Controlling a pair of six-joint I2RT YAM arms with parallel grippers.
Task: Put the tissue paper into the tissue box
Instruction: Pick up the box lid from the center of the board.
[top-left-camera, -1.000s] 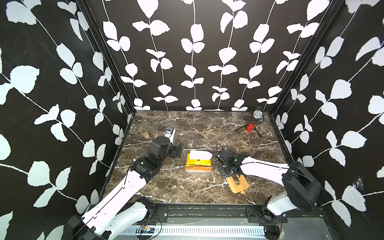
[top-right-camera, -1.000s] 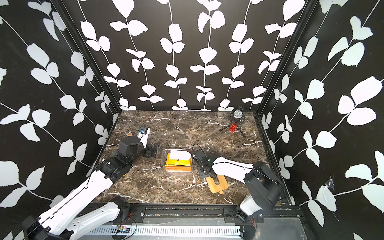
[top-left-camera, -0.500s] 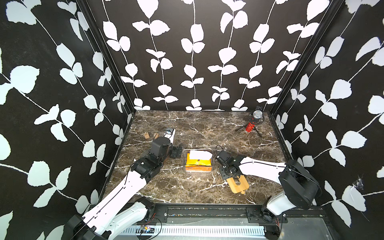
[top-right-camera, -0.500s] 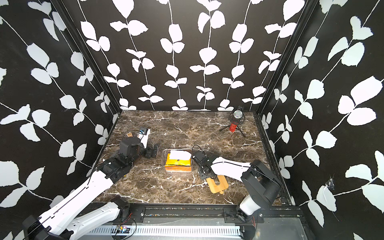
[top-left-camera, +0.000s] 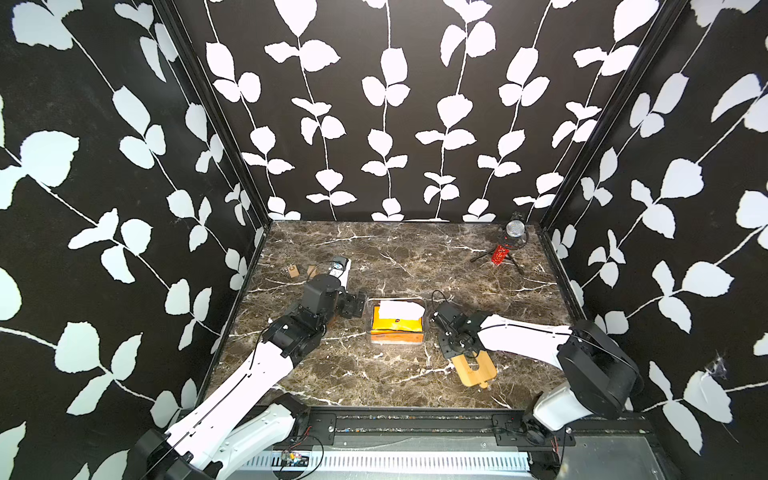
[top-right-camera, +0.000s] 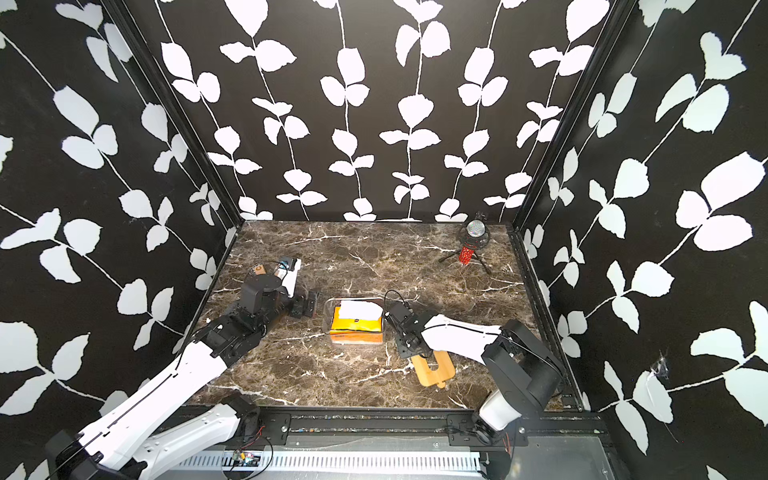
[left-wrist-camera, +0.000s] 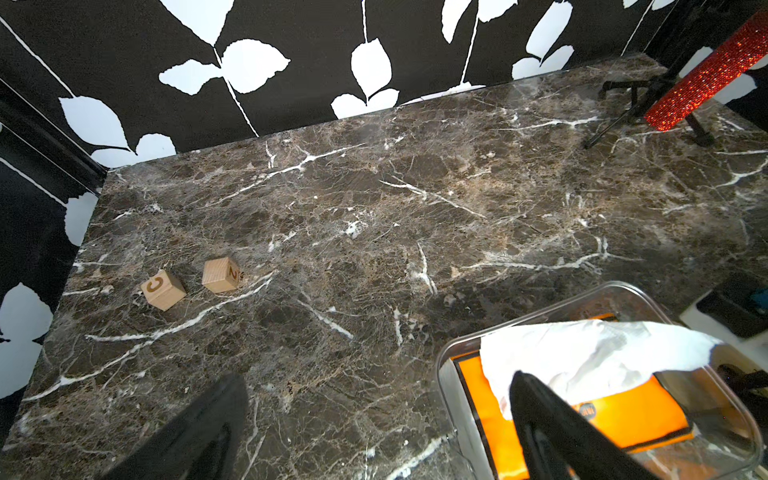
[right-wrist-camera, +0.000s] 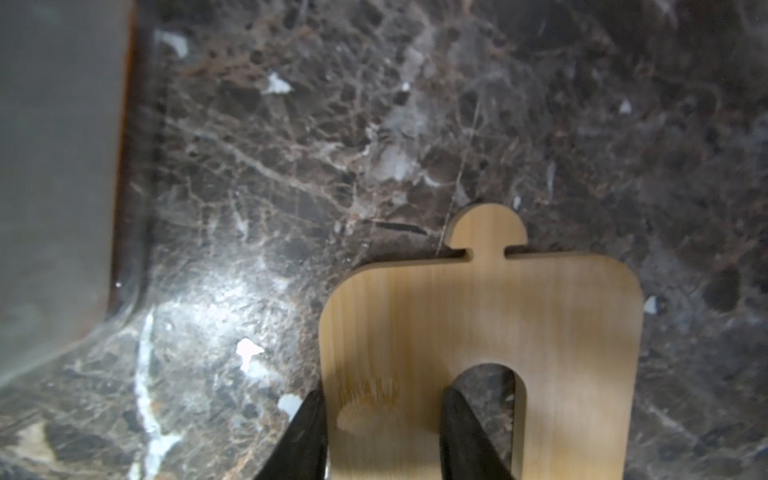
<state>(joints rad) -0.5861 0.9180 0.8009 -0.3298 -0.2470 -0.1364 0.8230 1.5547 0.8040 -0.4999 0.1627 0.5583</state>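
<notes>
The tissue paper (top-left-camera: 397, 323) is seen lying inside the clear tissue box (top-left-camera: 399, 299) at the middle of the bench (top-left-camera: 395, 257), orange-yellow top upward, with a white sheet raised over its far end. The same place is kept by pack and box as a second earlier.

The left gripper (top-left-camera: 360, 304) is held just beside the box's left end with its jaws spread wide. In its wrist view one finger (left-wrist-camera: 552, 428) is seen over the near end of the pack. Nothing is held by it, and its pose is unchanged.

The bamboo lid (top-left-camera: 476, 370) lies flat on the bench, right of the box and nearer the front edge, and has not been shifted. The right gripper (right-wrist-camera: 382, 399) is lowered onto it, one finger at the lid's outer edge and the other in the slot. The strip between them is closely bracketed, but whether it is actually clamped cannot be told. Only a slight shift of the right arm's elbow is noticed.

Two lettered wooden blocks (left-wrist-camera: 163, 289) stand untouched near the left wall.
</notes>
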